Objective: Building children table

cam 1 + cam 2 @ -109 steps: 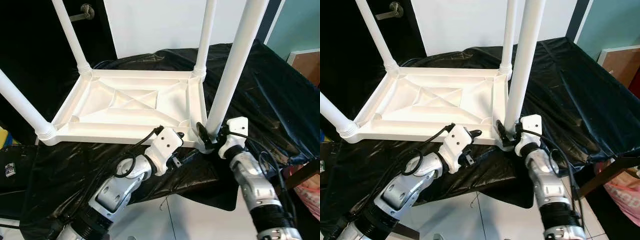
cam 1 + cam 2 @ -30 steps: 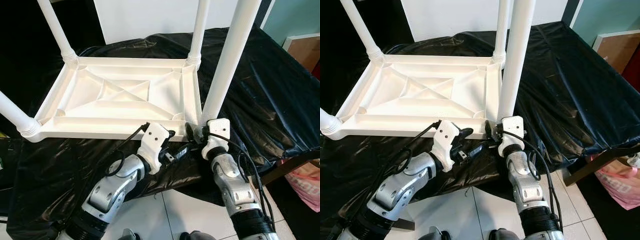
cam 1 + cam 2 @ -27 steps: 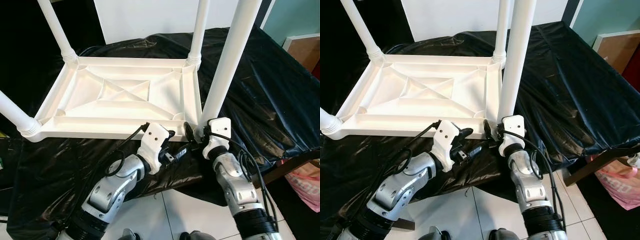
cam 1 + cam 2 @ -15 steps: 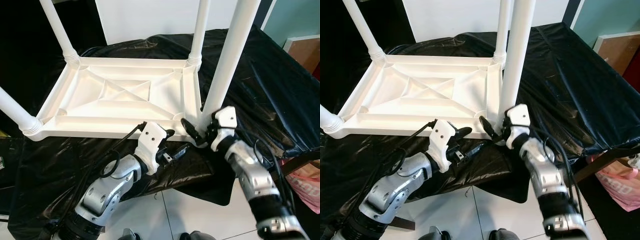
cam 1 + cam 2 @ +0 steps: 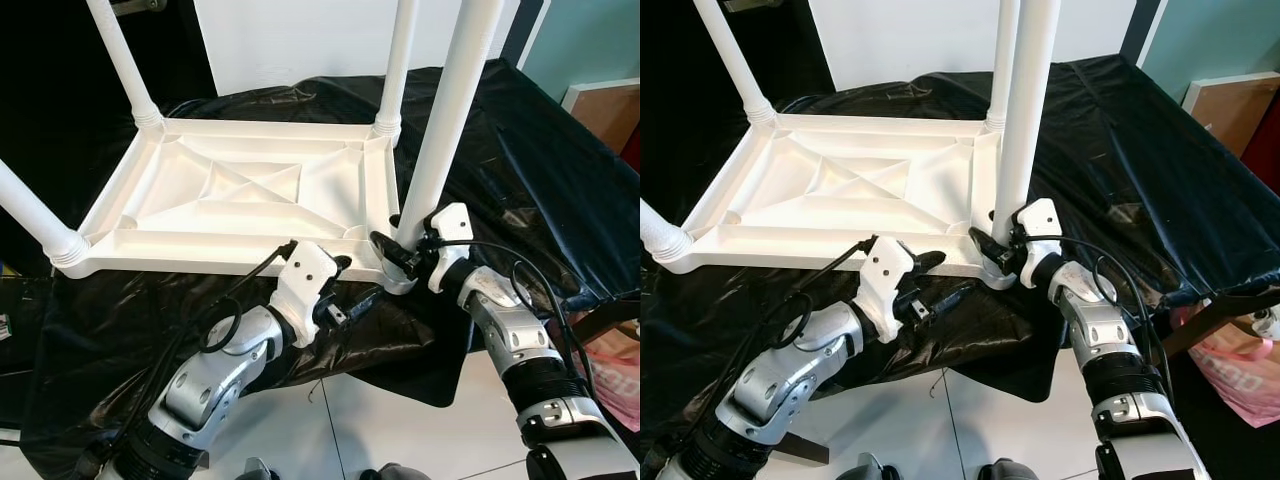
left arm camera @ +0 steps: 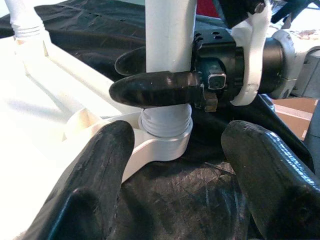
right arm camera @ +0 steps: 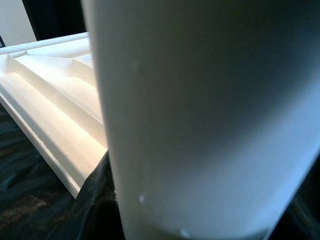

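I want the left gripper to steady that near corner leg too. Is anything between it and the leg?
Yes: the right gripper is already clamped around the white plastic table leg just above its corner socket, directly ahead of the open left gripper.

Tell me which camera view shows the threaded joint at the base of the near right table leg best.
The left wrist view: the leg's threaded joint sits centred in its socket, the right gripper clamped just above. The eye views show it small and half hidden behind that gripper; the right wrist view shows blurred leg shaft.
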Tool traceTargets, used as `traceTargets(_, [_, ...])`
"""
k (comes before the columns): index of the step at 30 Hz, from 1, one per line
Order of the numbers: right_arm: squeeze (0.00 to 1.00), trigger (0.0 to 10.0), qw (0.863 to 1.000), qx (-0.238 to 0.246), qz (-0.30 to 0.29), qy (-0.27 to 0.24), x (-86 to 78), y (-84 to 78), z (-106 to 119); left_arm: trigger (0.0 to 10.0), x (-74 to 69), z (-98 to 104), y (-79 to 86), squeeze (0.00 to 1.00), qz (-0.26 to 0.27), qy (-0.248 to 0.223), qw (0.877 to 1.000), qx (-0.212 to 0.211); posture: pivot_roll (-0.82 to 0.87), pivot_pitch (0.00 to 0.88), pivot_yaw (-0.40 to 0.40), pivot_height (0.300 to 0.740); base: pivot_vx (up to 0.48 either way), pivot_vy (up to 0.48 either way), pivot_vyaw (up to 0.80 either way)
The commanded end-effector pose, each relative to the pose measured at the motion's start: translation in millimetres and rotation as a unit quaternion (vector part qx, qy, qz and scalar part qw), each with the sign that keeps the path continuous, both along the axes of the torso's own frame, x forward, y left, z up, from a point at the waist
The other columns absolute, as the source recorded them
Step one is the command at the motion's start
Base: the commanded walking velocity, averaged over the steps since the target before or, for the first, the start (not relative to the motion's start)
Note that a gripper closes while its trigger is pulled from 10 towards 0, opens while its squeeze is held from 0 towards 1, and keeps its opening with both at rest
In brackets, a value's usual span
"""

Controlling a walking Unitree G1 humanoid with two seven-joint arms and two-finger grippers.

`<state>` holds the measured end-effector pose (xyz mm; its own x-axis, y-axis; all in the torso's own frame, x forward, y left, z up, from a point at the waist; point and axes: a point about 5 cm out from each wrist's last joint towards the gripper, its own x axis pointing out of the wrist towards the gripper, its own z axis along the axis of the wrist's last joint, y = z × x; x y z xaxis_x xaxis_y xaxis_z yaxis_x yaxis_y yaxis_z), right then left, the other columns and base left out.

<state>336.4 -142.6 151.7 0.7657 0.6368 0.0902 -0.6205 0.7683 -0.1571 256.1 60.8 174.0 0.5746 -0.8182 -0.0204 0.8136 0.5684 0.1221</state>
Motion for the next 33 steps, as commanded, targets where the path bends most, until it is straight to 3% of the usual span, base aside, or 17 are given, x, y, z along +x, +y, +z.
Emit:
traceTargets(1, [0.0, 10.0, 0.999, -0.007, 0.021, 0.027, -5.2, 3.9, -14, 10.0, -2.2, -2, -2.9, 0.0, -0.067, 0.002, 0.998, 0.014, 0.01, 0.049, -0.021, 0.74, 0.0, 0.0, 0.0])
traceTargets(11, [0.0, 10.0, 0.997, -0.001, -0.063, 0.033, -7.4, -0.5, -22, 10.0, 6.0, -2, -1.0, 0.0, -0.049, -0.002, 0.999, 0.014, -0.02, 0.06, -0.016, 0.74, 0.0, 0.0, 0.0])
traceTargets(12, [0.0, 10.0, 0.994, 0.014, -0.101, 0.032, -9.6, 0.8, -21, 10.0, 6.7, -3, -1.7, 0.0, -0.048, -0.001, 0.999, 0.013, -0.02, 0.07, -0.018, 0.74, 0.0, 0.0, 0.0])
traceTargets(21, [0.0, 10.0, 0.985, 0.045, -0.163, 0.028, -17.0, 1.0, -21, 10.0, 6.8, -4, -1.0, 0.0, -0.04, 0.002, 0.999, 0.009, -0.02, 0.092, -0.013, 0.74, 0.0, 0.0, 0.0])
traceTargets(24, [0.0, 10.0, 0.965, 0.056, -0.255, 0.023, -24.8, -3.0, -27, 10.0, 4.0, -8, -1.1, 0.0, -0.04, 0.012, 0.999, 0.007, -0.01, 0.096, 0.008, 0.74, 0.0, 0.0, 0.0])
traceTargets(30, [0.0, 10.0, 0.953, 0.058, -0.296, 0.028, -28.5, -6.2, -34, 10.0, 3.4, -10, -3.1, 0.0, -0.042, 0.015, 0.999, 0.006, -0.02, 0.099, 0.017, 0.74, 0.0, 0.0, 0.0])
traceTargets(31, [0.0, 10.0, 0.942, 0.062, -0.327, 0.037, -31.0, -6.8, -38, 10.0, 4.9, -9, -1.9, 0.0, -0.04, 0.015, 0.999, 0.006, -0.02, 0.103, 0.019, 0.74, 0.0, 0.0, 0.0])
traceTargets(33, [0.0, 10.0, 0.942, 0.062, -0.327, 0.037, -31.0, -6.8, -38, 10.0, 4.9, -9, -1.9, 0.0, -0.04, 0.015, 0.999, 0.006, -0.02, 0.103, 0.019, 0.74, 0.0, 0.0, 0.0])
